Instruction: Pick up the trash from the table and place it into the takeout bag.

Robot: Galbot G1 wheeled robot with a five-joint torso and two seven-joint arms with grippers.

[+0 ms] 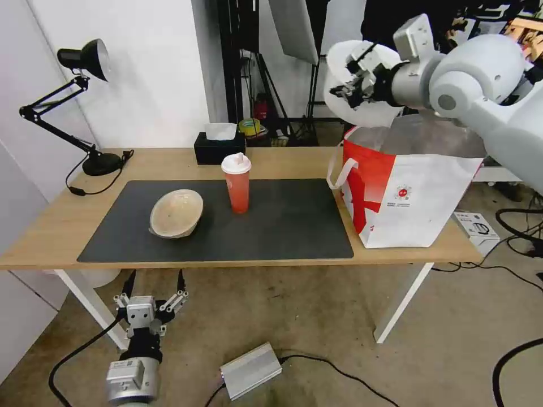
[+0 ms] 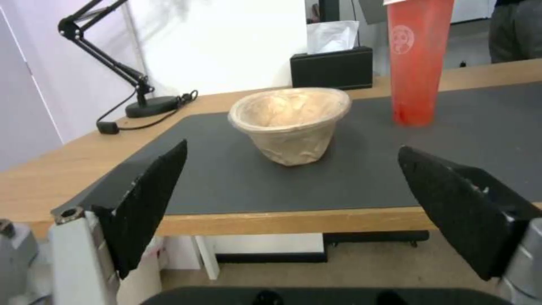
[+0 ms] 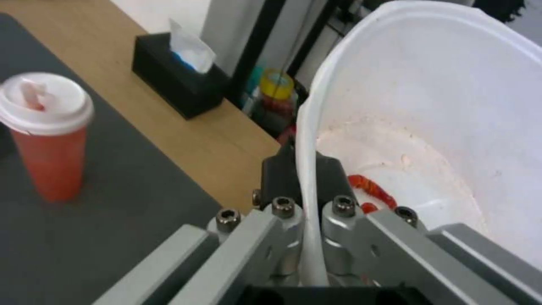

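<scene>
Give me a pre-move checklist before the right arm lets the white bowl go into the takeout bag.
1. Right gripper clamped on the white bowl's rim: ok.
2. Bowl above the takeout bag opening: ok, it hangs over the far-left corner.
3. Bag mouth open, foil lining showing: ok.
4. Bowl level: not ok, tilted on edge with crayfish shells inside.
5. Left gripper open, low in front of the table, away from the bag: ok.
6. Red cup and beige bowl upright on the mat: ok.

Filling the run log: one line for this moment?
right gripper: shut on white bowl, above takeout bag | left gripper: open, in front of table edge
</scene>
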